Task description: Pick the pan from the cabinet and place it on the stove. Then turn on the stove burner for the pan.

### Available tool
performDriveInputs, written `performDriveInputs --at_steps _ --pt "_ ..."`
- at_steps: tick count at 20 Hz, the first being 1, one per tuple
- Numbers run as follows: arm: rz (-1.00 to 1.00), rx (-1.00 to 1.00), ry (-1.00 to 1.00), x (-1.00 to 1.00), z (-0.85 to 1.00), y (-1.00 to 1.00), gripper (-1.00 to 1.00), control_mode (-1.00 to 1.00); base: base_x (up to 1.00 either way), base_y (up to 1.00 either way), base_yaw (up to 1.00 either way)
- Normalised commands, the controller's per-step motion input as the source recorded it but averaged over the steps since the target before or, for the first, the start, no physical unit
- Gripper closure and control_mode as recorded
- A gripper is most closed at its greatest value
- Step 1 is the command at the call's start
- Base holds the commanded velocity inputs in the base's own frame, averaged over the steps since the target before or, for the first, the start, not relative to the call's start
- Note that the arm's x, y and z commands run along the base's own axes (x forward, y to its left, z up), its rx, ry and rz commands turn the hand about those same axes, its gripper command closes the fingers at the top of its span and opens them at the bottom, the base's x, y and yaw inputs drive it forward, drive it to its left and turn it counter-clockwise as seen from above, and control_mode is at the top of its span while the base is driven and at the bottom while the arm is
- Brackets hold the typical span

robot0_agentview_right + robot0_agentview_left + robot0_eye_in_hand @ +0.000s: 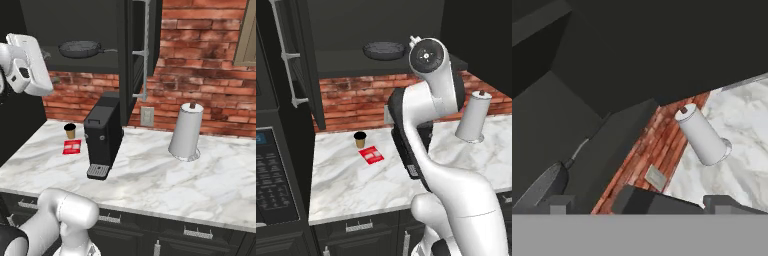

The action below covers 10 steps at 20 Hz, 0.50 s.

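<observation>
Gripper (637,202): fingers wide apart, nothing between them, touching nothing. Pan (543,187) ahead of left fingertip (559,202), on shelf of open cabinet (90,62), handle toward hand's middle. One pan. One paper towel roll (702,135) beyond right fingertip, on counter (742,150). One coffee machine (102,137), one cup (70,131), one red packet (72,146).

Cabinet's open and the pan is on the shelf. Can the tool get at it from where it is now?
Probably yes. The pan lies alone on the open cabinet shelf, doors swung aside, its handle pointing out to the right. The tool, open, is already at shelf height beside it, and nothing seems to stand between.
</observation>
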Motion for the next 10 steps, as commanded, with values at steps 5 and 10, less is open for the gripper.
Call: performDriveInputs --at_steps 5,10 --pt "-0.34 0.0 0.06 0.72 0.0 -0.43 -1.0 -1.0 0.0 0.0 0.0" --pt "-0.21 0.0 0.01 0.54 0.0 -0.24 -1.0 -1.0 0.0 0.0 0.0"
